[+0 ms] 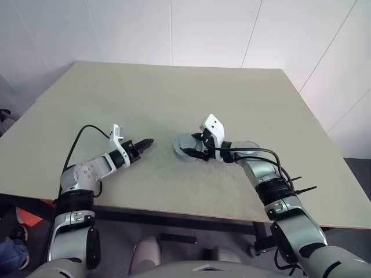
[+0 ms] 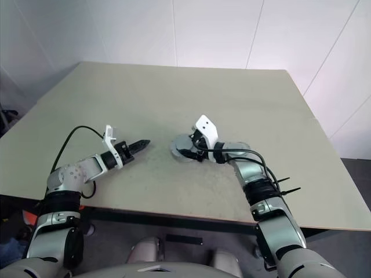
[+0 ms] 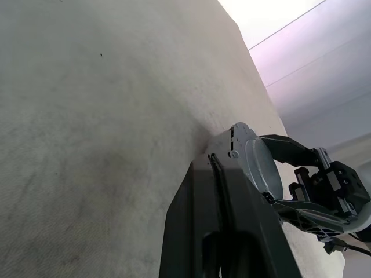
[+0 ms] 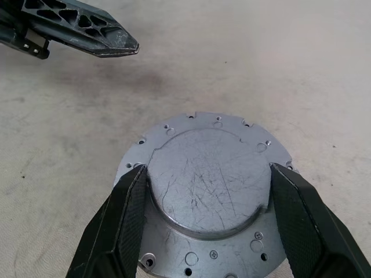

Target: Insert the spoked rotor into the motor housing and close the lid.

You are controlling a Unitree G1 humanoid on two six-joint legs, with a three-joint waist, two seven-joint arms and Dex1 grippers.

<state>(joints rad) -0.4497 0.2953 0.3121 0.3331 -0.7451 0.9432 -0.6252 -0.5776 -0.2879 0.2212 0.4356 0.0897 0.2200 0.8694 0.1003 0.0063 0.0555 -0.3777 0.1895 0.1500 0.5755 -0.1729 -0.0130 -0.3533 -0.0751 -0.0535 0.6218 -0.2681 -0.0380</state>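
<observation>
Motor housing (image 4: 203, 130), showing as a round silvery metal part with a scratched, raised flat centre and a rim dotted with small holes, is sitting on the desk (image 1: 174, 92). It is lying some way in from the near edge, about midway between the two near corners, and well away from the far edge. I cannot tell from its closed grey face whether a separate cover is sitting on it.

The right gripper (image 4: 208, 174) is reaching in from the right side of the desk, angled slightly downward. Its two black fingers (image 4: 124, 214) are standing wide apart and pressing against opposite sides of the raised centre, so the jaws are gripping the housing there. The rim is spreading out beneath the fingertips and appears to be resting flat on the desk.

The left gripper (image 1: 146, 142) is pointing toward the housing from the left, hovering just above the desk surface. Its jaws are closed together into a single dark point and are holding nothing. The tip is sitting near the housing but is not touching it, with a strip of bare desk between them.
</observation>
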